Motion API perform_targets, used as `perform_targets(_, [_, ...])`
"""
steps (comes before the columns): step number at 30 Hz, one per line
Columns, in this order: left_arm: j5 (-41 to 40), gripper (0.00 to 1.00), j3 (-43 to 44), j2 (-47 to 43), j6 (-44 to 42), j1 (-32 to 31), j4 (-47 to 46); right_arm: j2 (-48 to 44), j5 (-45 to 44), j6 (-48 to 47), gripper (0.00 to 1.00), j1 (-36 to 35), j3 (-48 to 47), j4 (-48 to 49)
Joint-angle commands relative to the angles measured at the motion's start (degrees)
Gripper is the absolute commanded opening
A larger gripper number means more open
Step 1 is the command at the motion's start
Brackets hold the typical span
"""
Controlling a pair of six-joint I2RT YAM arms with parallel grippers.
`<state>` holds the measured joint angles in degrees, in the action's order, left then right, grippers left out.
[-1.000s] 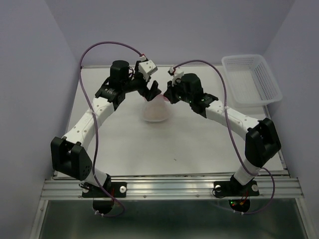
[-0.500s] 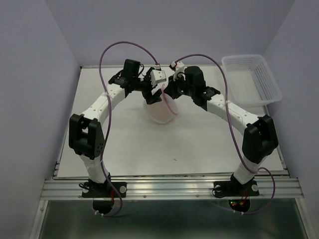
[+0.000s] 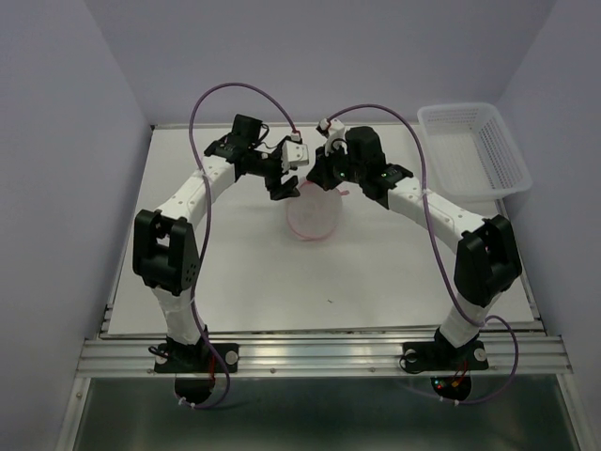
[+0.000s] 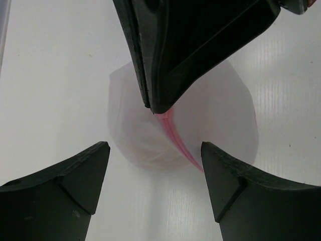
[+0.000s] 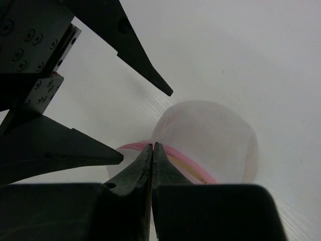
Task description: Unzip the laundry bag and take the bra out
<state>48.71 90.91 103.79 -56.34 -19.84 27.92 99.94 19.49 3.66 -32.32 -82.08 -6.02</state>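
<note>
Rim pinched, bag (image 3: 315,218) not yet unzipped.
The pink rim (image 4: 176,136) is clamped in the closed right fingers (image 5: 152,156), and the bag is held up at the far middle of the bench (image 3: 235,272). The left fingers (image 3: 287,187) are spread wide just beside it, with nothing held. Unzipping is judged in hand: the zip pull must be found and gripped. The bra cannot be made out; no writing is seen.
</note>
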Motion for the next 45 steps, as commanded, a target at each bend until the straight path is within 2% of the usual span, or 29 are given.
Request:
perform_targets(1, [3.85, 0.86, -0.03, 0.54, -3.35, 0.23, 1.62, 0.17, 1.52, 0.82, 0.01, -0.03, -1.59, 1.01])
perform_targets(6, [6.57, 0.86, -0.38, 1.07, 0.96, 0.15, 0.99, 0.69, 0.29, 1.52, 0.01, -0.03, -1.24, 0.92])
perform_targets(8, [7.71, 0.79, -0.65, 1.24, 2.45, 0.15, 0.99, 1.04, -0.41, 1.96, 0.01, -0.03, -1.24, 1.10])
perform_targets(13, [7.72, 0.50, -1.79, 1.50, 5.18, 0.24, -0.06, 0.96, -2.00, 2.93, 0.01, -0.03, -0.71, 2.50])
perform_targets(17, [6.05, 0.50, -1.18, 1.59, 6.41, 0.41, -1.47, 0.34, 0.02, 1.62, 0.01, -0.03, -0.01, 2.95])
perform_targets(22, [6.23, 0.52, 1.54, 1.86, 7.20, 2.25, 0.37, -1.68, 8.01, -2.95, 0.01, 0.49, 1.49, 2.94])
perform_targets(30, [9.04, 0.58, 7.61, -0.34, 8.34, 16.12, 5.83, 2.09, 24.52, -20.16, 0.01, 0.50, -3.24, 1.11])
perform_targets(32, [8.86, 0.59, 7.52, -1.22, 10.19, 17.72, 5.22, 4.29, 27.26, -24.47, 0.01, 0.50, -6.41, -3.81])
perform_targets(33, [8.69, 0.60, 7.44, -1.65, 10.72, 18.68, 5.04, 7.26, 28.75, -28.84, 0.01, -0.11, -10.86, -6.43])
perform_targets(34, [8.68, 0.60, 7.26, -1.92, 11.33, 18.95, 4.51, 10.33, 29.20, -33.67, 0.01, -1.42, -13.34, -12.38])
perform_targets(38, [6.75, 0.64, 7.26, -2.10, 13.79, 19.04, 2.49, 14.75, 28.76, -44.49, 0.01, -6.43, -21.71, -26.12])
perform_targets(41, [6.75, 0.73, 7.87, -1.31, 14.50, 19.04, 2.66, 13.36, 29.73, -46.90, 0.01, -7.06, -18.32, -28.34])
perform_targets(43, [7.63, 0.86, 7.96, -0.70, 14.41, 19.04, 3.36, 10.73, 29.21, -46.29, 0.01, -7.06, -15.49, -28.00])
perform_targets(45, [8.94, 0.92, 8.14, -0.17, 13.36, 18.96, 4.85, 8.88, 28.42, -44.89, 0.01, -7.06, -10.93, -27.73])
